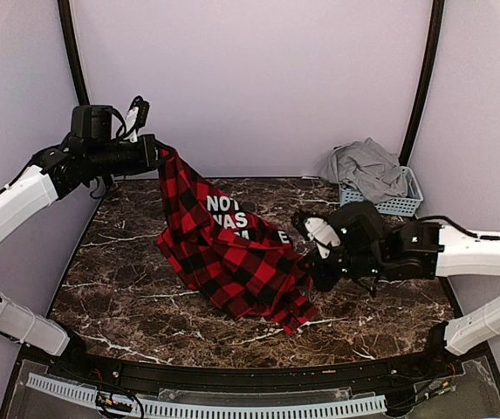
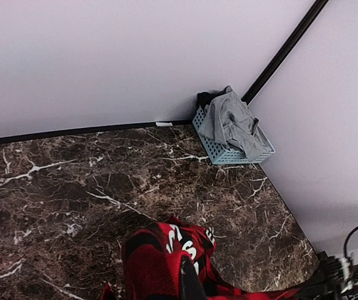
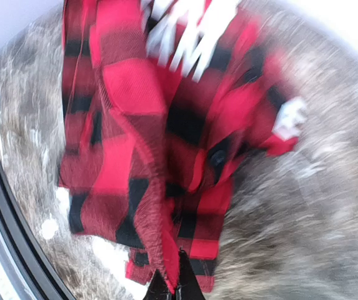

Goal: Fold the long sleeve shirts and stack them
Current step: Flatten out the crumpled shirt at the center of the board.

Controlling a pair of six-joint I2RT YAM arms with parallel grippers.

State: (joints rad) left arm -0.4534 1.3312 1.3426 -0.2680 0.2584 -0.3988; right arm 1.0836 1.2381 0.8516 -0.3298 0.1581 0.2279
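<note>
1. Well, the left gripper (image 1: 157,154) is up high near the back-left corner. Its jaws are pressed together on an edge of the red-and-black checked shirt (image 1: 232,253).
2. From that pinch the checked shirt slopes down to the marble table (image 1: 119,288). Its lower part lies crumpled near the middle, and white block letters show on its upper face.
3. The right gripper (image 1: 318,278) sits low against the checked shirt's right edge. In its own wrist view, which is blurred, the fingertips (image 3: 159,290) are closed tight with the stitched hem caught between them.
4. The grey shirt (image 1: 367,166) is heaped in the pale blue basket (image 1: 400,206) at the back-right corner. It spills over the rim, well apart from both grippers.
</note>
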